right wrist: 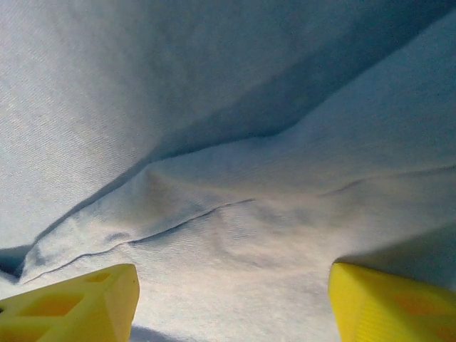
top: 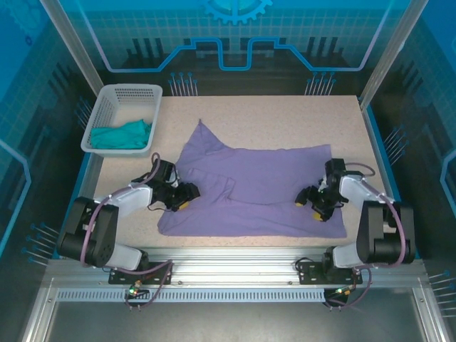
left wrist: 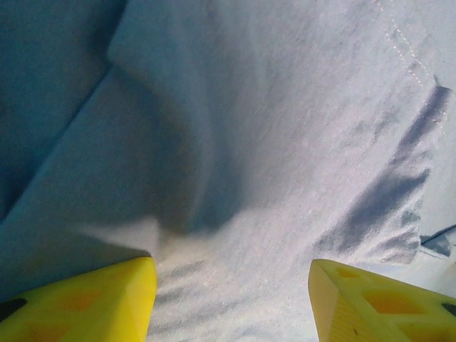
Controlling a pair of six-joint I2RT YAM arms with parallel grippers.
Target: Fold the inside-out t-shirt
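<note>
One lavender t-shirt point(top: 256, 189), soft matte knit, lies rumpled on bench point(top: 285, 117) middle, far corner peaked; right edge partly hidden under arm. Yellow wedge-shaped left fingers point(left wrist: 85, 303) spread apart over wrinkled cloth, gripping nothing; right fingers point(right wrist: 388, 303) likewise wide over seam fold. Both arms low, wrists angled inward onto shirt.

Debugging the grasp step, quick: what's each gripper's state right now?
Left gripper: open, jaws spread over the t-shirt, nothing pinched.
Right gripper: open, jaws spread over the t-shirt, nothing pinched.
</note>
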